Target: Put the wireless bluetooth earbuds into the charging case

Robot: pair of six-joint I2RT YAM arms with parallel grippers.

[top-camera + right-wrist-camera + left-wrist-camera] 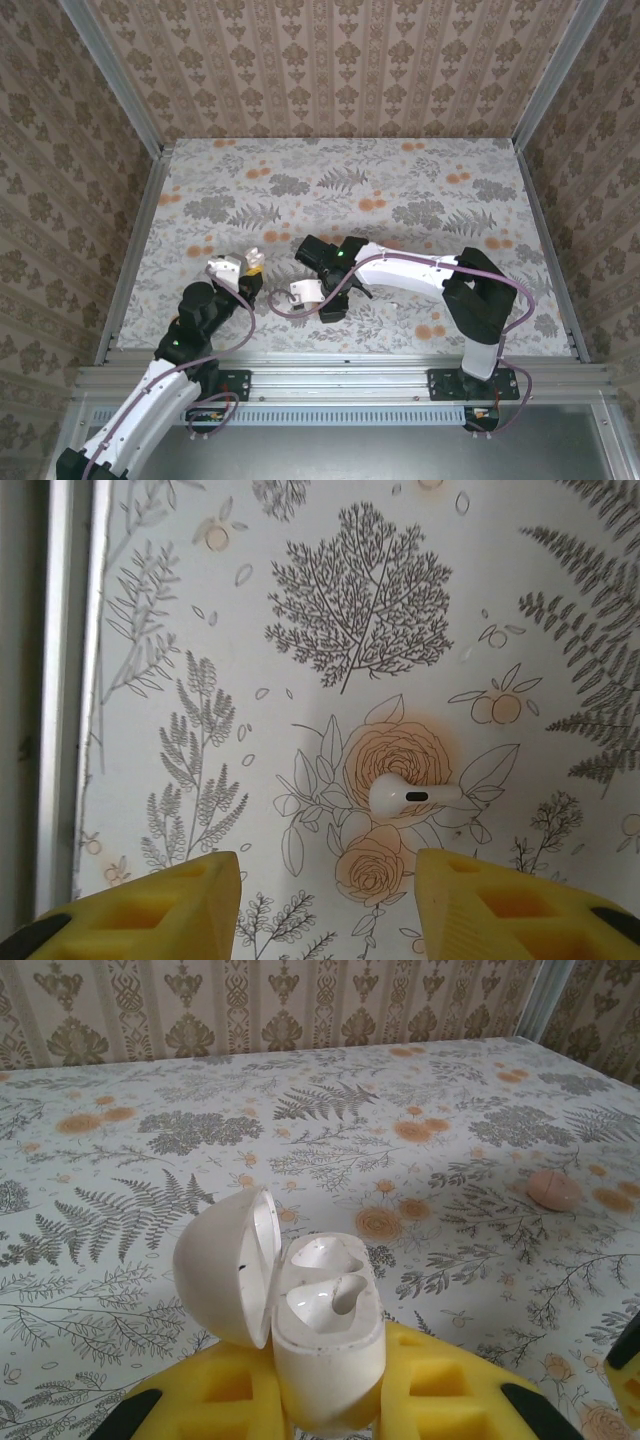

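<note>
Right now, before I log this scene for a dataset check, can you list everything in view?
charging case: one, white, lid open, both sockets empty, held between the left fingers
earbud: one, white, lying on an orange printed flower just ahead of the right fingers
small rounded object: one, pinkish, on the table at the far right of the left wrist view; I cannot tell what it is
table: one, pale cloth printed with grey ferns and orange flowers
walls: beige, patterned, on three sides of the table
left fingers: two, yellow, shut on the charging case
right fingers: two, yellow, apart, nothing between them
</note>
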